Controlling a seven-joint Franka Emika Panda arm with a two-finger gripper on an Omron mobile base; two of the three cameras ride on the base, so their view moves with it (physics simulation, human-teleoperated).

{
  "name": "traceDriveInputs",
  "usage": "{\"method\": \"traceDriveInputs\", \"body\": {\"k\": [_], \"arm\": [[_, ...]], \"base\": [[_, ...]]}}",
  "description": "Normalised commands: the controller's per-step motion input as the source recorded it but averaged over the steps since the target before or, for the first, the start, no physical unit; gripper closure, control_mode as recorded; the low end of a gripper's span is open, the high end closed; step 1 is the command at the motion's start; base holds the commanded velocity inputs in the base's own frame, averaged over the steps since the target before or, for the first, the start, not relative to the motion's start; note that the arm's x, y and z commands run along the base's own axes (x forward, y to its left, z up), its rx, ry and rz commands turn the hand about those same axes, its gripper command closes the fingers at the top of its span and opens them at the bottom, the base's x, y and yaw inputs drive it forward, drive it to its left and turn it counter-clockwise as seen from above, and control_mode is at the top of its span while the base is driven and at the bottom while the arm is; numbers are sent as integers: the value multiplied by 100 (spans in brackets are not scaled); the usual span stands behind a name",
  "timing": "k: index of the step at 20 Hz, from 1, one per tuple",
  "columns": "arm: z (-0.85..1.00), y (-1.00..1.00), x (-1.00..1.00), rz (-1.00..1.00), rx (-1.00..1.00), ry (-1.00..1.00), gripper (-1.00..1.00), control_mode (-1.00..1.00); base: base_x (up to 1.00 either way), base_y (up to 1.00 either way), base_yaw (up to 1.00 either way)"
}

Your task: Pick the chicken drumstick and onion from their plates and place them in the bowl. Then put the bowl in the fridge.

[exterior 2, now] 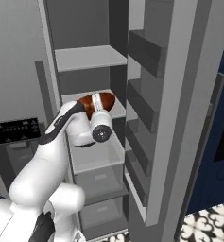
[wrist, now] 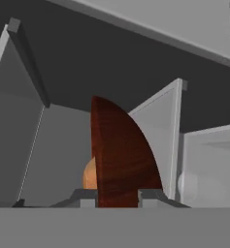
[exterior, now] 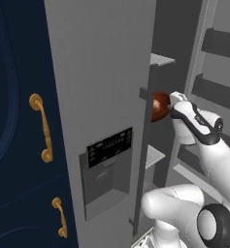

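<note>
My gripper (wrist: pixel 117 196) is shut on the rim of the reddish-brown bowl (wrist: pixel 119 155), which stands on edge in the hand view. A tan-orange bit of the onion (wrist: pixel 90 175) peeks out beside it. The chicken drumstick is hidden and the plates are out of view. In the base views the bowl (exterior: pixel 159 106) (exterior 2: pixel 98 103) hangs at the end of my arm, inside the open fridge (exterior 2: pixel 90 57) over a middle shelf (exterior 2: pixel 97 158). The fridge's left door (exterior: pixel 102 87), with its dark dispenser panel (exterior: pixel 109 147), is closed.
The open right fridge door (exterior 2: pixel 179 94) carries dark bins (exterior 2: pixel 144 52) close to my arm. Drawers (exterior 2: pixel 97 182) fill the fridge's lower part. Navy cabinets with gold handles (exterior: pixel 41 128) stand left of the fridge. Patterned floor tiles (exterior 2: pixel 208 227) lie at the lower right.
</note>
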Motion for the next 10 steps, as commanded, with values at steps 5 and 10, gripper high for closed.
{"method": "traceDriveInputs", "body": {"k": [5, 10], "arm": [[-14, 0, 8, 0, 0, -1, 100, -100], [-13, 2, 34, -2, 0, 0, 100, -100]], "base": [[0, 0, 0], [0, 0, 0]]}}
